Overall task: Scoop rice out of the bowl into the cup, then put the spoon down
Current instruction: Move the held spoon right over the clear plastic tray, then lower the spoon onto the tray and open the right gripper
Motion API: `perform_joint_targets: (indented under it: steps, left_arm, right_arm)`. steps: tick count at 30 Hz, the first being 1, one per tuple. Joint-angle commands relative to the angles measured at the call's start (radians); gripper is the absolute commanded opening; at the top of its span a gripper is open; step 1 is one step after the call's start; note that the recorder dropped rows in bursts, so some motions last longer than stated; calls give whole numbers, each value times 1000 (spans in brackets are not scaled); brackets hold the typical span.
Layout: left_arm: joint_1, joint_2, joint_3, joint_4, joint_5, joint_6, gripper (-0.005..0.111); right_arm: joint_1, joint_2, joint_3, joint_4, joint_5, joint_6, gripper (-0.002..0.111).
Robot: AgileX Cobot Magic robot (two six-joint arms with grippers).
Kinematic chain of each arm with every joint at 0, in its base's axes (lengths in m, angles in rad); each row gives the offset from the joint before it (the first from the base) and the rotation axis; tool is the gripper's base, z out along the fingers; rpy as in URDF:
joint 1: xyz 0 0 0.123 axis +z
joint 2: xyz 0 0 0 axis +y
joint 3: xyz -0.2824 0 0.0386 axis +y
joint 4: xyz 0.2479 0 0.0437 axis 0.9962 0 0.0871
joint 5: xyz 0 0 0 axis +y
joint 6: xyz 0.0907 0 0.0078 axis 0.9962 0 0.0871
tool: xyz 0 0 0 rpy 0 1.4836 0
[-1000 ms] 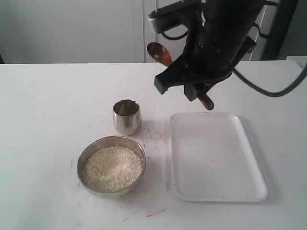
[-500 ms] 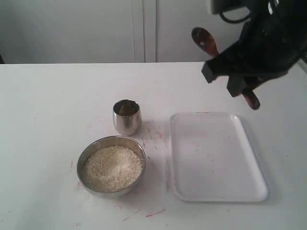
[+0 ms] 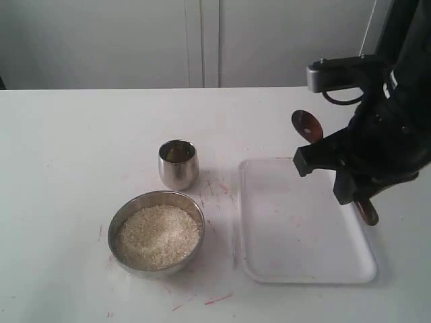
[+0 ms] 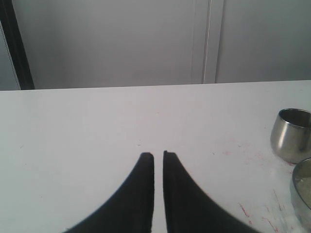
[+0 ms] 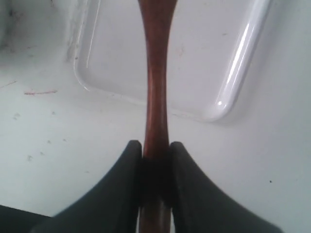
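The steel bowl holds a heap of rice at the front left. The steel cup stands just behind it and also shows in the left wrist view as the cup, beside the bowl's rim. My right gripper is shut on the handle of the dark wooden spoon, held above the right part of the white tray. The spoon's scoop sticks out behind the arm and its handle end below it. My left gripper is slightly open with nothing in it, above bare table.
The white rectangular tray lies to the right of the bowl and cup. Red marks dot the white table around the bowl. A pale wall rises behind the table's far edge.
My right arm has carried the spoon from above the back of the tray rightward and then down, so it now hangs lower over the tray's right side. Bowl, cup and tray have not moved.
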Motion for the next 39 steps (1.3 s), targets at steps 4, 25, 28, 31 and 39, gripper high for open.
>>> perform_joint_targets:
  steps: [4, 25, 28, 31, 39]
  left_arm:
    - [-1, -1, -2, -4, -4, -4, 14]
    - [-1, -1, -2, -4, -4, -4, 14]
    - [-1, -1, -2, -4, -4, -4, 14]
    - [-1, -1, -2, -4, -4, -4, 14]
    - [-1, -1, -2, -4, -4, -4, 14]
  right_arm:
    - [-4, 42, 60, 1, -175, 177, 0]
    - [-2, 438, 60, -123, -473, 202, 0]
    - [-2, 454, 68, -139, -480, 224, 0]
    - [-2, 463, 95, -171, -504, 279, 0]
    - [-2, 463, 155, -224, -587, 359, 0]
